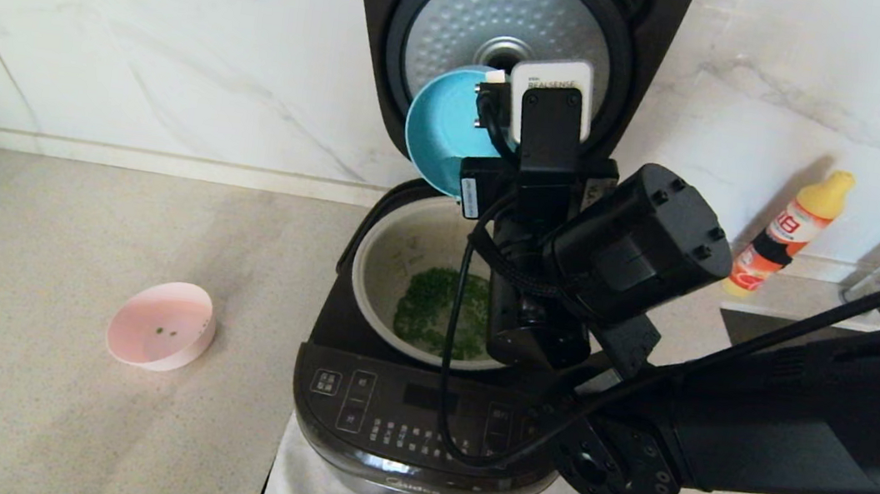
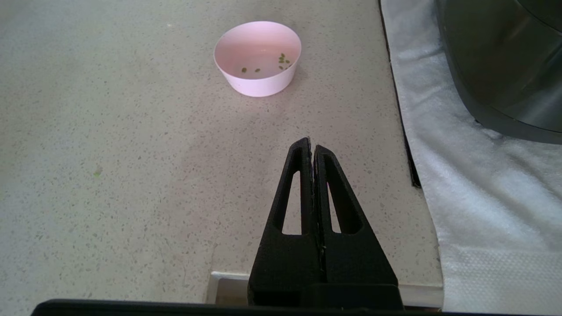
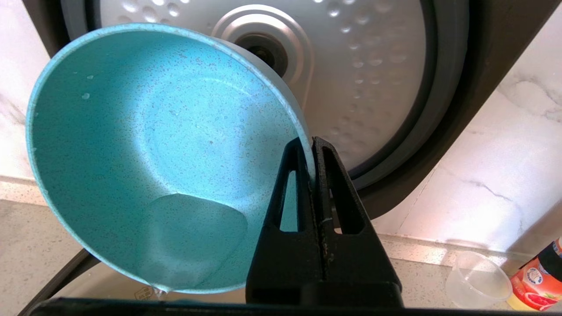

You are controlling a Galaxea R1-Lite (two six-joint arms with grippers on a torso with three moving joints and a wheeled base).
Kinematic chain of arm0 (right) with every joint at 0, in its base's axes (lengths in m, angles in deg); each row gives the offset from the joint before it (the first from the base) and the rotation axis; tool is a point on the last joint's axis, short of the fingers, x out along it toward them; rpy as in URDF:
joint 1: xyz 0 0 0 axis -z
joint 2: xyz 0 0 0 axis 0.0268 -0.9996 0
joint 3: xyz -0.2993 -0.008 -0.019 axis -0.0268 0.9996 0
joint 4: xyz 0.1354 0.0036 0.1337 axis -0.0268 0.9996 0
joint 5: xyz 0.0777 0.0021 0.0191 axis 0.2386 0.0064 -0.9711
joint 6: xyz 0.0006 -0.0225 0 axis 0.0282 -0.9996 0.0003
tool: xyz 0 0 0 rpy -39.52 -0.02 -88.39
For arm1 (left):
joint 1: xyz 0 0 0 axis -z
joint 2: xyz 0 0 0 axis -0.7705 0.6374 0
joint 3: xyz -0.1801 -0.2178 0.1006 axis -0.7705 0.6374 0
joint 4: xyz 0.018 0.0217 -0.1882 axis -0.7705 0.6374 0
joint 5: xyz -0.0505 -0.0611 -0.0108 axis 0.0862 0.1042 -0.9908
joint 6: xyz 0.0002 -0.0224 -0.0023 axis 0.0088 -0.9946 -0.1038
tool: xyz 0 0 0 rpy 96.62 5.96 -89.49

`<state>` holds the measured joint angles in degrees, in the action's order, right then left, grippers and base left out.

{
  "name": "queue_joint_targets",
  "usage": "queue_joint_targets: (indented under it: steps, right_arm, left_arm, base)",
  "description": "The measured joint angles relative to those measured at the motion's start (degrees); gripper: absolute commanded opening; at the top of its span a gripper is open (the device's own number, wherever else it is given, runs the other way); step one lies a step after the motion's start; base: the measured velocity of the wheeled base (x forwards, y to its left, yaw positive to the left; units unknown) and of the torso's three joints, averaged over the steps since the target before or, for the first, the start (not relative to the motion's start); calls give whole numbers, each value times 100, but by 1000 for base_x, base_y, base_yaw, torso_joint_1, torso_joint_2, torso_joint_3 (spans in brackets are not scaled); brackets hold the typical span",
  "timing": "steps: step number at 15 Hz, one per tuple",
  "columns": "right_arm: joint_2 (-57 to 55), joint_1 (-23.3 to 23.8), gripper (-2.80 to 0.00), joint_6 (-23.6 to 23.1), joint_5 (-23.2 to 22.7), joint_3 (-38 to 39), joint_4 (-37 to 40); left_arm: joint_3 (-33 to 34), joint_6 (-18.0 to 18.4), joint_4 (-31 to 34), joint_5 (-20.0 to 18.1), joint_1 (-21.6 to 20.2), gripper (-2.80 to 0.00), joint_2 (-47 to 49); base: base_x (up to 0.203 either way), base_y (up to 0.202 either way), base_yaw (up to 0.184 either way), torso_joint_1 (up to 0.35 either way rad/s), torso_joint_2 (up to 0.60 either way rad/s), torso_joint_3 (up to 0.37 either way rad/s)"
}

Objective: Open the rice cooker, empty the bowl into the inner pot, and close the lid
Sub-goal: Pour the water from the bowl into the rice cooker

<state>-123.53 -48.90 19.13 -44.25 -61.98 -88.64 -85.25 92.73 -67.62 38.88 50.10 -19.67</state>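
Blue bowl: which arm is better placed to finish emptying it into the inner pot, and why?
Right. The right tool already pinches the blue bowl by its rim, tilted above the inner pot. The left tool hangs shut, away over the counter.

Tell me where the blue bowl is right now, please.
In the head view, the blue bowl is tipped above the inner pot, before the open lid, its rim pinched by the right gripper.

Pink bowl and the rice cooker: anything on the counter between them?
Bare speckled counter between the small round pink bowl and the glossy black rice cooker in the head view; the left wrist view adds only the white cloth under the cooker.
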Motion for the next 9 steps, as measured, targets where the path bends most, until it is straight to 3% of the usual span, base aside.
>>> queue_joint_targets:
  steps: [5,9]
  right_arm:
    - [0,-6,-280,-54,9,18,47]
    - [194,-4,-280,-37,56,52,646]
  left_arm:
    - [0,-2,0,0,-2,-280,0]
    - [0,1,2,0,-1,-280,0]
  base:
    - [0,0,0,0,0,0]
    - [0,0,0,0,0,0]
